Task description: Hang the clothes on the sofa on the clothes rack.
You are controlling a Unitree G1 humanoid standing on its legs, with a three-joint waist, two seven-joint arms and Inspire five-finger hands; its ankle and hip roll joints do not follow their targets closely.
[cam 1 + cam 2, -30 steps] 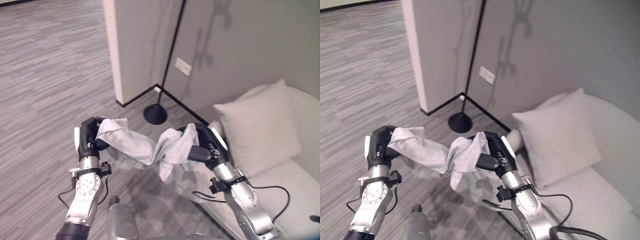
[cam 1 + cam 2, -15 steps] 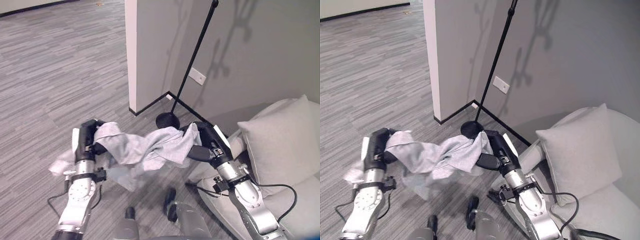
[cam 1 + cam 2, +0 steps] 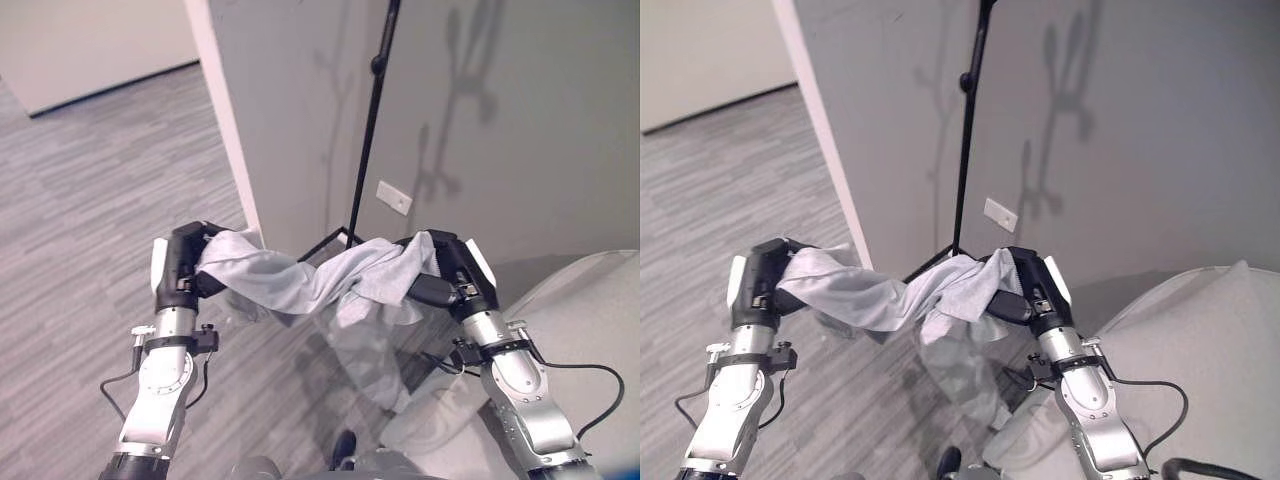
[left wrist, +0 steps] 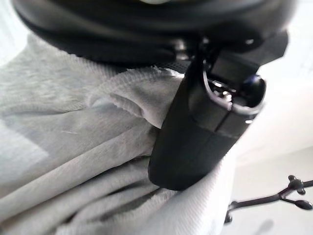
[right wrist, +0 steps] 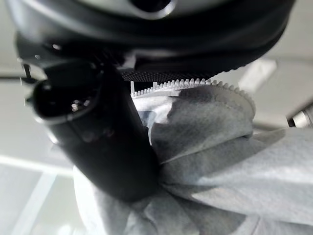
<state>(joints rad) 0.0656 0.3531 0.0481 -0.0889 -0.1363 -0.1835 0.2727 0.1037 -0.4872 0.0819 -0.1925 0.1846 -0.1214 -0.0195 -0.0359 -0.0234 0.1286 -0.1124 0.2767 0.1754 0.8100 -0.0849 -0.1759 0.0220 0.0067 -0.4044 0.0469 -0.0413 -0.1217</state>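
A light grey garment (image 3: 310,282) stretches between both hands, with a loose part hanging below its middle. My left hand (image 3: 183,262) is shut on one end; its thumb (image 4: 205,122) presses into the cloth (image 4: 73,147). The other end is bunched in my right hand (image 3: 452,280), whose thumb (image 5: 98,137) pins the fabric (image 5: 210,147). The black pole of the clothes rack (image 3: 370,130) rises behind the garment, in front of the grey wall. The white sofa (image 3: 1200,340) lies at the lower right, beside my right arm.
A wall corner (image 3: 215,110) juts out just behind my left hand. Grey wood-look floor (image 3: 70,230) opens to the left. A white wall socket (image 3: 394,197) sits low on the wall right of the pole.
The view has lifted and turned toward the wall and rack pole. Both hands have risen with the garment, which now hangs higher and more stretched between them.
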